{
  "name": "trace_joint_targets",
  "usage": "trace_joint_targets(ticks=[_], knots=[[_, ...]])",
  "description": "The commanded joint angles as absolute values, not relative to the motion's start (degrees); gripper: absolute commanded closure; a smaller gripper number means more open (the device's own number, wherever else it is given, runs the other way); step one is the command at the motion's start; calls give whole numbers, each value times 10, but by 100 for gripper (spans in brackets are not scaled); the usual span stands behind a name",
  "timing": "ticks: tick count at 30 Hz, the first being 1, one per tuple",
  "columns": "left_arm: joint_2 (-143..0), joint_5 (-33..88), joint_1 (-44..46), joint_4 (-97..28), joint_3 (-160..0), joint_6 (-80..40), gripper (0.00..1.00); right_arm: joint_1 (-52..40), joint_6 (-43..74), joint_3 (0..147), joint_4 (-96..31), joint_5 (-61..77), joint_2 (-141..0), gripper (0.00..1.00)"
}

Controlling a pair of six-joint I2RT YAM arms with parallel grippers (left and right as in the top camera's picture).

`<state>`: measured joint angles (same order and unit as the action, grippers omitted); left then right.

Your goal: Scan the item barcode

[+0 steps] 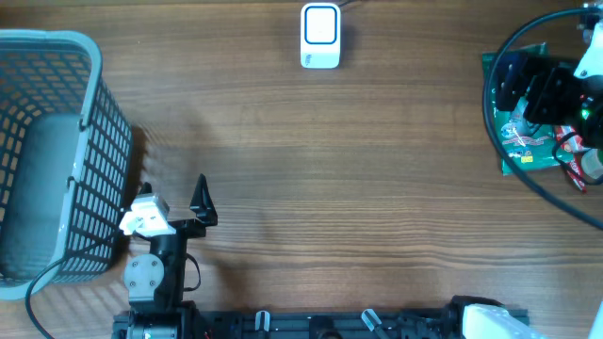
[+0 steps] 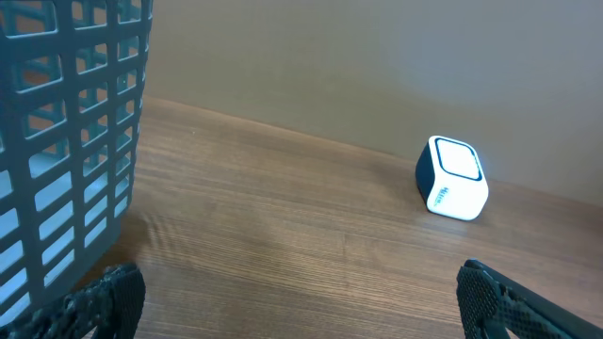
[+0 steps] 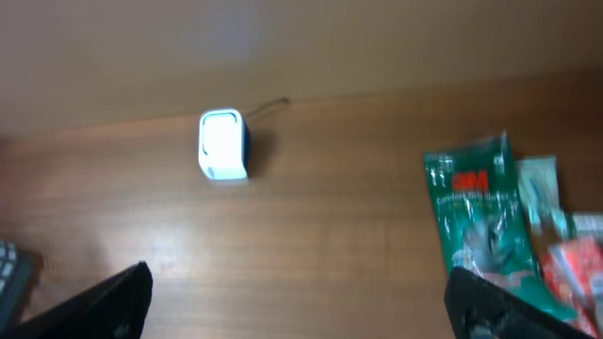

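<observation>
The packet [image 1: 520, 151], green and flat, lies at the right edge of the overhead view, with its printed face up and part of it under the right arm. It is not lifted, so I judge the scan has not begun.

At the far left stands the basket [image 1: 102, 141], probably the place for items after scanning; that would explain why it is kept well apart from the packet.

Just beside it, at the lower left, the left gripper [image 2: 301, 306] waits low over the table [image 1: 330, 188]. Its jaws are fully apart and hold nothing. Its camera looks across the bare wood towards the scanner, so this arm seems only parked.

The scanner [image 1: 320, 36] sits at the top centre, with its white window facing up. An item must therefore be brought above it, with the barcode turned down.

At the right, the right gripper [image 3: 297, 297] hangs above the packet, jaws spread as wide as they go and nothing between them. In its own view the packet is at the lower right, beside other small packets [image 3: 575, 264], not centred between the fingers. I think the wide opening is there to straddle the packet for a pick, but the gripper first needs to be centred over it.
</observation>
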<state>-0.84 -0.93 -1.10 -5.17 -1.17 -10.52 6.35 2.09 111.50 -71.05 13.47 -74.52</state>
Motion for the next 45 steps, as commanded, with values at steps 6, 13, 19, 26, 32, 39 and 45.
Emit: trace_joint_targets(ticks=[6,13,19,26,32,39,45], knots=[[-6,-4,-9,-52,-9,-94,0,-8,-30,752,-315,180,-434,0],[-6,-4,-9,-52,-9,-94,0,-8,-28,328,-30,148,-116,0],[-6,-4,-9,-52,-9,-94,0,-7,30,88,118,84,-2,0],[-6,-4,-9,-52,-9,-94,0,-5,-4,3,88,34,-2,0],[-6,-4,-9,-52,-9,-94,0,-5,-14,3,0,25,-2,0],[-6,-4,-9,-52,-9,-94,0,-5,-15,3,0,25,-3,0],[-6,-5,-9,-52,-9,-94,0,-5,-15,3,0,25,-3,0]])
